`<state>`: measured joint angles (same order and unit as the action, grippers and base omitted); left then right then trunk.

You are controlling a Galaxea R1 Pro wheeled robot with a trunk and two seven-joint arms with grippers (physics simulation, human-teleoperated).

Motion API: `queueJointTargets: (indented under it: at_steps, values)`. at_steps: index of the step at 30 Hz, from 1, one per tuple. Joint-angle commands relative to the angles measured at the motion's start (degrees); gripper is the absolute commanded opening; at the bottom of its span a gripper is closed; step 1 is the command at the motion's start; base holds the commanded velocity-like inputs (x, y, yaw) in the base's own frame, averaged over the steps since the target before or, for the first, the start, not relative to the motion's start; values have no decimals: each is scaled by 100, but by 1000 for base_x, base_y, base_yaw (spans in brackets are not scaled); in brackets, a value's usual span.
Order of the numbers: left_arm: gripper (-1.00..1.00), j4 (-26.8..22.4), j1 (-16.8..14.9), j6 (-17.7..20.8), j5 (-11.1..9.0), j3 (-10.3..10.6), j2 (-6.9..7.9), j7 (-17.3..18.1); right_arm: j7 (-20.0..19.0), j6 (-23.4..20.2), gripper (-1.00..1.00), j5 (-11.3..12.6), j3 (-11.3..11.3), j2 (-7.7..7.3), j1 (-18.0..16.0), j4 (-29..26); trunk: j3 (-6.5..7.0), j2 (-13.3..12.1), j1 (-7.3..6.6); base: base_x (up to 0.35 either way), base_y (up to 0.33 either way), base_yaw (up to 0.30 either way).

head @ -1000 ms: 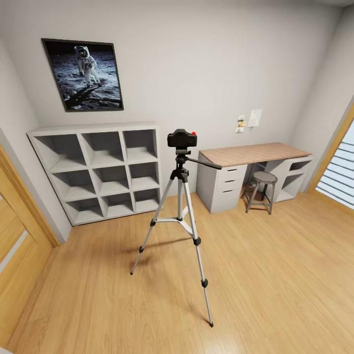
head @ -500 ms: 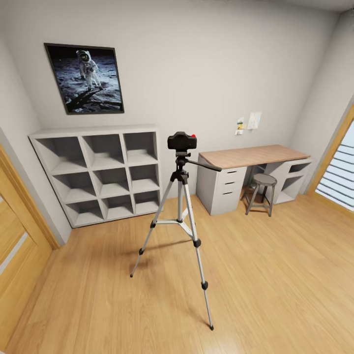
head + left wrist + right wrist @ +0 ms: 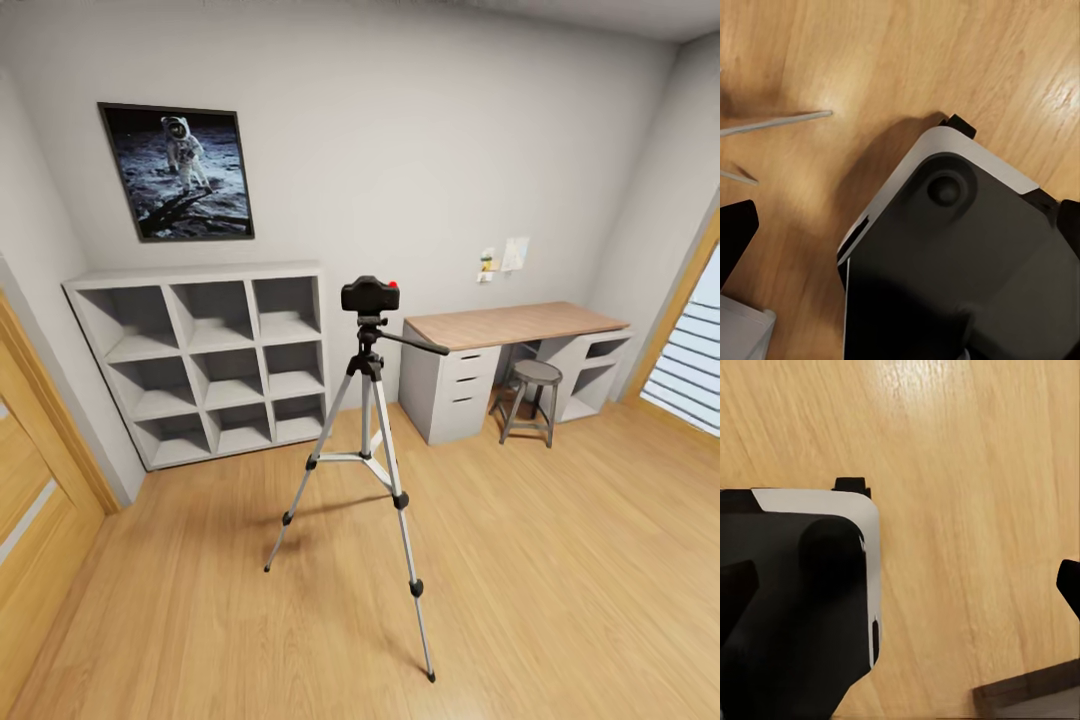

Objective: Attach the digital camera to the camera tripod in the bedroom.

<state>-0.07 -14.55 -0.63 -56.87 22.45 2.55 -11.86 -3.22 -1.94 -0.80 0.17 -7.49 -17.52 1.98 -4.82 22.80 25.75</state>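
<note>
Camera point(image 3: 370, 294) sat atop tripod point(image 3: 367, 470) head, mid-floor, between shelf point(image 3: 205, 362) and desk point(image 3: 505, 362). Task judged essentially done. Both wrist views looked down at floor and robot base; finger spread: cannot tell. Risk: base bumping tripod leg, toppling it, camera dropping.

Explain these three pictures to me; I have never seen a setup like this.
These are simulator pictures from a wheeled robot with two arms. The head view looks into a bedroom: a camera sits on top of a tripod standing on the wood floor. Behind are a white cube shelf, an astronaut poster, a desk and a stool. The two wrist views come from cameras near each hand, pointing down at the floor and the robot's own base. Dark finger tips show at the picture edges with wide gaps, holding nothing.
</note>
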Motion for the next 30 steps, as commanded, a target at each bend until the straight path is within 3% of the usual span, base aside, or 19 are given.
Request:
queueJointTargets:
  at_steps: [1, 12, 30]
  values:
    - [100, -1, -4, -8, -47, 48, -1, -17, -19, -2, 100, -8, 1, 8, 9, 7, -2, 11, 4, 0, 0, 0]
    - [100, -2, -4, -16, -44, 48, 0, -14, -18, 35, 100, -11, 2, 95, 100, 5, 100, 11, 4, 0, 0, 0]
    - [100, 2, -4, -10, -27, 54, -2, -4, -16, 45, 100, -8, 1, 107, 109, 4, 267, 11, 4, 0, 0, 0]
